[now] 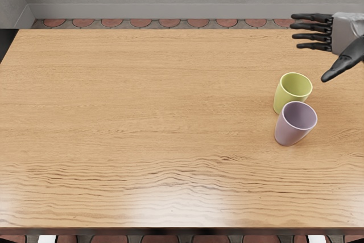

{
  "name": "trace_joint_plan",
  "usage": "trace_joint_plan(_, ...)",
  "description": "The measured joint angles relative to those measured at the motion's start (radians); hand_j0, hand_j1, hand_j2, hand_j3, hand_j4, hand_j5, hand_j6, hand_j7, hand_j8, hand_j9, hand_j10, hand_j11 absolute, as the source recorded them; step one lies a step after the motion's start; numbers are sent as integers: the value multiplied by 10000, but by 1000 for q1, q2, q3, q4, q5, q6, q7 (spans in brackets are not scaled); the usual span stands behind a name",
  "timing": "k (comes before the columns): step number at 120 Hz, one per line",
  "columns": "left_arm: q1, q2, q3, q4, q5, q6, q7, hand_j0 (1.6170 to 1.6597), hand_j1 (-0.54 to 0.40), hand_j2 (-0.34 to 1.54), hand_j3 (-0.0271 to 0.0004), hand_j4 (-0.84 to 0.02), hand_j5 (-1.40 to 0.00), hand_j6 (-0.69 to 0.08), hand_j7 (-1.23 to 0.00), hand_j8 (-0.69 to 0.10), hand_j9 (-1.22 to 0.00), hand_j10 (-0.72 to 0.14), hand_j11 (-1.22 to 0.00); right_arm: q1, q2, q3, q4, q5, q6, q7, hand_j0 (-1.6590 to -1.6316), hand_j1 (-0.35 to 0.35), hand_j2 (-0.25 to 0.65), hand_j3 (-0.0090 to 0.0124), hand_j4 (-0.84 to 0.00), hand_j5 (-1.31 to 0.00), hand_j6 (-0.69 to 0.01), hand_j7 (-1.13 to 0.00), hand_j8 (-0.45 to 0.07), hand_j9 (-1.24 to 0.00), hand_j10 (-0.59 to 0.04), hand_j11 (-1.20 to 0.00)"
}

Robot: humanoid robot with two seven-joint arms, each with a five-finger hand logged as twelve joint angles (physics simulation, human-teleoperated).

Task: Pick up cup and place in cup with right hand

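"What are the fingers (313,27) doing?"
"They're spread out and hold nothing. That's the right hand (344,33)."
"What's by the thumb (343,62)?"
"The green cup (282,96), standing up just past its tip."
"And the purple cup (289,132)?"
"Standing up too, on the table (142,112), farther from the fingers, right beside the green one. I can't tell if they touch."

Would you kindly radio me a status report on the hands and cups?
Right hand open, empty, clear of cups. Left hand out of view. Lime cup, purple cup upright, not nested. Nothing seen in the way.
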State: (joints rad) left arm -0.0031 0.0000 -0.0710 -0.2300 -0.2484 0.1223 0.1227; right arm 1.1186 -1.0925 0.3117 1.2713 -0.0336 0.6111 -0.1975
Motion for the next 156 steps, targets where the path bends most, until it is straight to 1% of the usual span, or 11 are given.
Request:
trace_joint_plan(16, 0, 0, 0, 0, 0, 0, 0, 16578, 3488, 2, -2, 1, -3, 0, -3, 0, -3, 0, -3, 7, 11, 24, -3, -72, 0, -1, -16577, -3304, -27, 0, -168, -213, -168, -214, -170, -213, -169, -212)
trace_joint_plan(23, 0, 0, 0, 0, 0, 0, 0, 16579, 3488, 2, -2, 1, -3, 0, -3, 0, -3, 0, -3, 7, -4, 34, -20, -127, 0, -25, -16578, -3294, -29, 0, -180, -225, -181, -225, -181, -224, -180, -224)
trace_joint_plan(34, 0, 0, 0, 0, 0, 0, 0, 16579, 3488, 3, -2, 0, -4, -1, -3, -1, -3, 0, -3, 5, 19, 91, -34, -342, 0, -26, -16579, -3270, -27, 0, -209, -258, -212, -257, -211, -256, -208, -256)
trace_joint_plan(37, 0, 0, 0, 0, 0, 0, 0, 16580, 3488, 3, -2, 0, -4, -1, -3, -1, -3, 0, -3, 5, 37, 115, -36, -421, 0, -9, -16579, -3264, -28, 0, -218, -265, -222, -264, -220, -264, -217, -263)
trace_joint_plan(45, 0, 0, 0, 0, 0, 0, 0, 16580, 3489, 2, -2, 0, -3, -1, -3, -1, -3, 0, -3, 4, 69, 152, -38, -631, 0, 73, -16580, -3250, -33, 0, -238, -281, -245, -279, -240, -280, -234, -278)
trace_joint_plan(52, 0, 0, 0, 0, 0, 0, 0, 16580, 3489, 2, -1, 0, -3, -1, -3, -1, -2, 0, -2, 4, 90, 154, -38, -812, -7, 130, -16580, -3248, -32, 0, -248, -285, -257, -281, -250, -283, -242, -282)
trace_joint_plan(61, 0, 0, 0, 0, 0, 0, 0, 16580, 3489, 2, -1, 0, -3, -1, -2, -1, -2, 0, -2, 2, 109, 152, -40, -952, -14, 178, -16580, -3282, -26, 0, -233, -253, -247, -247, -237, -250, -225, -248)
trace_joint_plan(74, 0, 0, 0, 0, 0, 0, 0, 16581, 3489, 2, -1, 0, -3, -1, -2, -1, -2, -1, -2, -21, 131, 128, -57, -1002, -40, 203, -16580, -3251, -31, 0, -267, -287, -285, -280, -271, -285, -256, -283)
trace_joint_plan(95, 0, 0, 0, 0, 0, 0, 0, 16581, 3489, 2, -1, -1, -3, -1, -2, -1, -2, -1, -2, -30, 199, 33, -69, -1132, -204, 216, -16581, -3186, -36, 0, -340, -366, -363, -356, -344, -363, -325, -360)
trace_joint_plan(110, 0, 0, 0, 0, 0, 0, 0, 16581, 3489, 2, -1, -1, -3, -2, -2, -1, -2, -1, -2, -31, 226, -7, -70, -1216, -262, 221, -16581, -2933, -76, 0, -555, -642, -580, -631, -560, -638, -539, -636)
trace_joint_plan(156, 0, 0, 0, 0, 0, 0, 0, 16581, 3490, 1, -1, -1, -2, -2, -2, -2, -2, -1, -2, -53, 256, -70, -67, -1254, -351, 226, -16581, -1945, -232, 0, -1386, -1717, -1413, -1706, -1391, -1713, -1369, -1711)
